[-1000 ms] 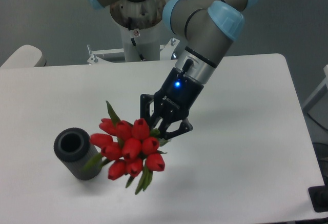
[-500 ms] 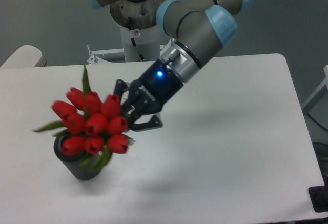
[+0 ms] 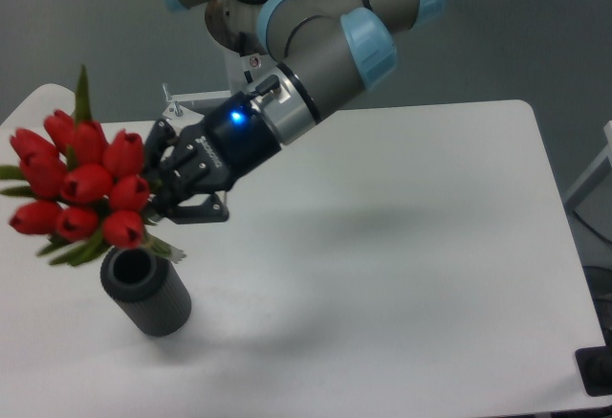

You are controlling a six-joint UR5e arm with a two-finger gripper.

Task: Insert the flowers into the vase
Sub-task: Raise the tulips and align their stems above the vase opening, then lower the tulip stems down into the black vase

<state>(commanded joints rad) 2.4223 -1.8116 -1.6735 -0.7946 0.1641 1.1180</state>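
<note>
The flowers (image 3: 81, 184), a tight bunch of red tulip buds with green leaves, hang in the air at the left, tilted with the buds pointing left. My gripper (image 3: 161, 198) is shut on their stems just right of the buds. The vase (image 3: 146, 293), a dark grey ribbed cylinder with a round hole, stands on the white table directly below the bunch. A leaf or stem end (image 3: 163, 247) reaches down close to the vase's rim. The stems are mostly hidden behind the gripper.
The arm's base column (image 3: 251, 55) stands at the table's back edge. A light rounded object (image 3: 38, 102) sits behind the flowers at the far left. A dark item (image 3: 595, 370) shows at the bottom right corner, off the table (image 3: 402, 275).
The gripper has carried the flowers left and upward, from beside the vase to above it. The buds now tilt further left. The vase has not moved.
</note>
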